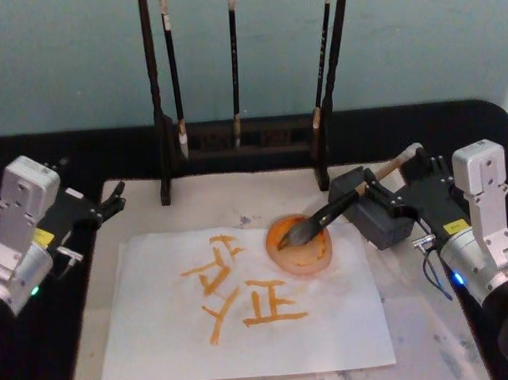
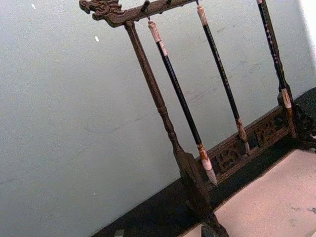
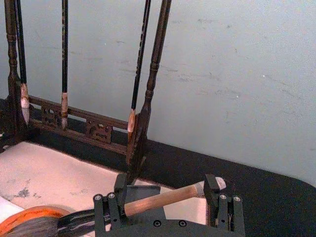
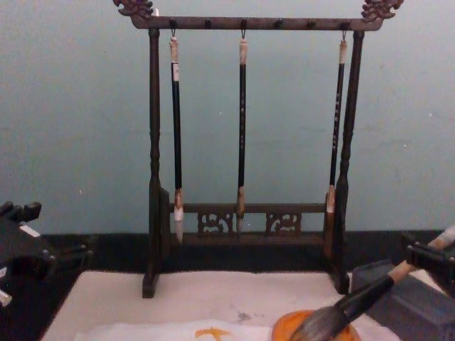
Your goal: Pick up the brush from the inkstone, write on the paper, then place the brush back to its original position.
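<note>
The brush (image 1: 338,208) lies tilted. Its dark tuft sits in an orange-stained dish (image 1: 299,247) and its tan handle rests over the dark grey inkstone (image 1: 376,219). My right gripper (image 1: 397,183) is at the handle's upper end. In the right wrist view its fingers (image 3: 106,207) stand wide apart, and the brush (image 3: 158,200) lies across the gap without being clamped. The white paper (image 1: 159,343) lies on the mat and bears several orange strokes. My left gripper (image 1: 112,201) is parked open at the table's left, away from the paper.
A dark wooden rack (image 1: 236,141) with three thin hanging brushes (image 4: 242,128) stands at the back of the beige felt mat (image 1: 426,326). Black table edges flank the mat on both sides. A pale wall rises behind the rack.
</note>
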You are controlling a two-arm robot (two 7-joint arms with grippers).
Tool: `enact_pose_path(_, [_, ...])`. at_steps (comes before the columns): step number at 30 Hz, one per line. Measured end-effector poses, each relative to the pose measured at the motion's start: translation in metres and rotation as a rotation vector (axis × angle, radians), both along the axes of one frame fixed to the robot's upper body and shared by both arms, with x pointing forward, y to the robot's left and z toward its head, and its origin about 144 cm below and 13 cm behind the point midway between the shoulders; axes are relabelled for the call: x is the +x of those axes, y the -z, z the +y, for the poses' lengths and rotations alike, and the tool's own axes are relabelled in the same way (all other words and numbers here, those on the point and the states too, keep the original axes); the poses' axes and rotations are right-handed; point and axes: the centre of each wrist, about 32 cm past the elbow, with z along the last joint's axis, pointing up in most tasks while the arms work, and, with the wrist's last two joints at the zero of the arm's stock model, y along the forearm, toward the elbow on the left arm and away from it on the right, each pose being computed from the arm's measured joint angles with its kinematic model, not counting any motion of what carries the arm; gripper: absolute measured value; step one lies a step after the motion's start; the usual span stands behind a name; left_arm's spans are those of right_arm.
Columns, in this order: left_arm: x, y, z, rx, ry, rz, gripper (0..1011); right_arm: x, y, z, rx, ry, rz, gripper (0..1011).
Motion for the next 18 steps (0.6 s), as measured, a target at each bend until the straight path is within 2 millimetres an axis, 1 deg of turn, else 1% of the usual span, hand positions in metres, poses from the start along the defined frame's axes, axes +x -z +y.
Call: enact_pose_path(18, [0.0000, 0.0000, 0.0000, 0.000, 0.000, 0.000, 1010, 0.0004, -0.0002, -0.0004, 0.000, 0.002, -0.001, 1000])
